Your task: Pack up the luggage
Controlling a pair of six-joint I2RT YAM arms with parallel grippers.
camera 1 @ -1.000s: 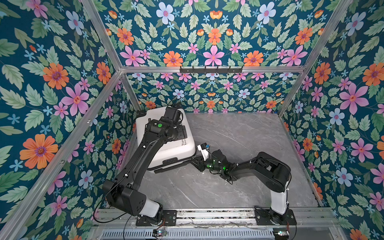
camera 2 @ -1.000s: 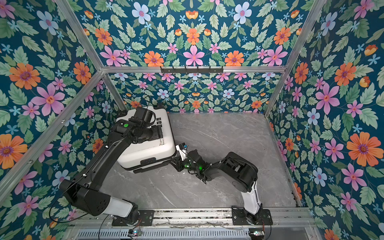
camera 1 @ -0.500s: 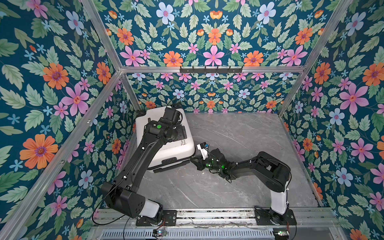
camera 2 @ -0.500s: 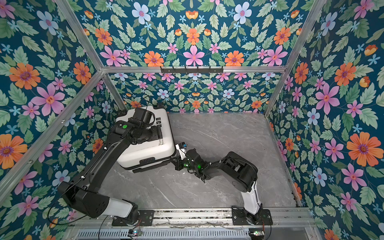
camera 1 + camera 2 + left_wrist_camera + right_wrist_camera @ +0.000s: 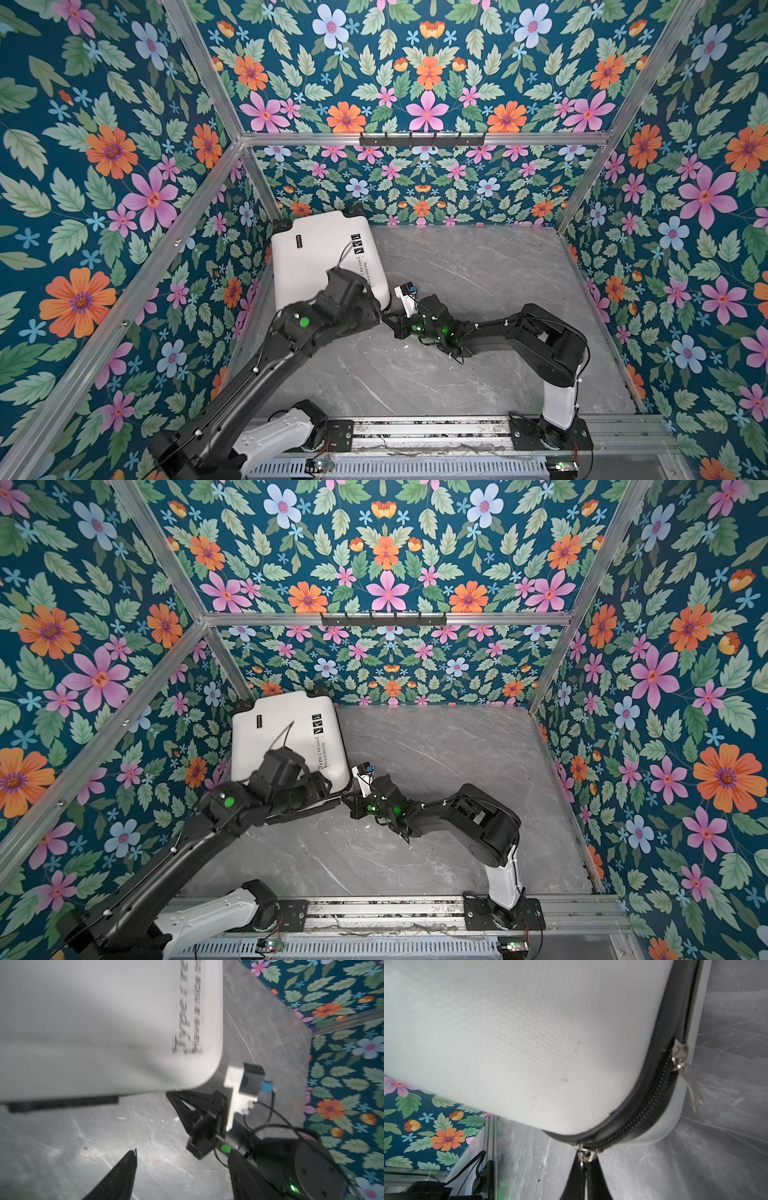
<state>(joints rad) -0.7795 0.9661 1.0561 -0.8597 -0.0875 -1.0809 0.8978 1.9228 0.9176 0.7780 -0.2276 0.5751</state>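
The luggage [image 5: 320, 253] [image 5: 282, 729] is a small white hard-shell suitcase lying flat and closed at the table's back left. Black text and three square icons show on its lid. My right gripper [image 5: 584, 1162] [image 5: 388, 318] is at its near right corner, shut on a metal zipper pull [image 5: 584, 1156]. A second zipper pull [image 5: 691, 1084] hangs free further along the black zipper. My left gripper [image 5: 182, 1154] [image 5: 368, 318] hovers just off the same corner, open, with only bare table between its fingers [image 5: 128, 1167]. The left wrist view is blurred.
The grey marble table [image 5: 478, 270] stretches to the right of the suitcase. Floral walls with aluminium posts [image 5: 257, 183] close in on three sides, and a black hook rail [image 5: 422, 139] runs along the back. The arm bases stand on the front rail [image 5: 415, 432].
My left arm has swung off the lid toward the suitcase's near right corner, uncovering the icons. My right gripper has stayed at that corner and closed on the zipper pull.
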